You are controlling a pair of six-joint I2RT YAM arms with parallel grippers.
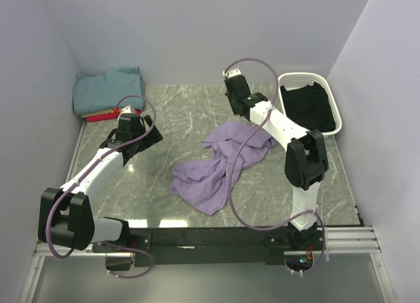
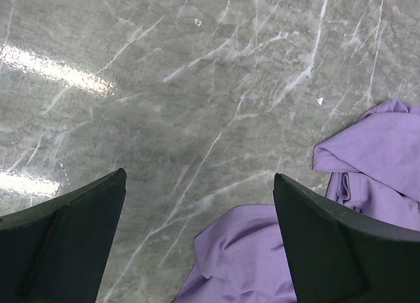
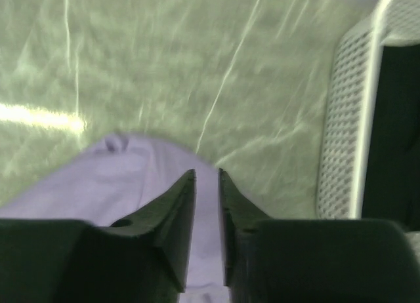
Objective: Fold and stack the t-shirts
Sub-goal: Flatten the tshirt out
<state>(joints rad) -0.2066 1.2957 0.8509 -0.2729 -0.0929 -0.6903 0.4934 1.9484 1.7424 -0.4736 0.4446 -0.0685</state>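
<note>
Two claws, two jobs. At the right claw (image 3: 206, 174): closed down to a thin slit, empty above the lavender t-shirt (image 3: 131, 178), with cloth showing in the gap and beneath both fingers. Likely to grip near an edge so as to lift and spread the crumpled heap before any folding. Ahead of the tips, bare marbled counter (image 3: 164, 67). Off to their right, the white mesh basket (image 3: 341, 126), clear of the cloth. Blurred view, so no naming the part of the shirt below.

At the left claw (image 2: 199, 176): spread fully wide, holding nothing, hanging over bare counter. Just beneath and beyond its right finger, more of the same lavender shirt, close but apparently not touching. Probably kept open there in readiness for a second corner. Behind it, in the far corner by the wall, the folded teal t-shirt (image 1: 108, 88) atop thin edges of other folded shirts (image 1: 102, 113). Presumably the stack awaiting the lavender one.
</note>
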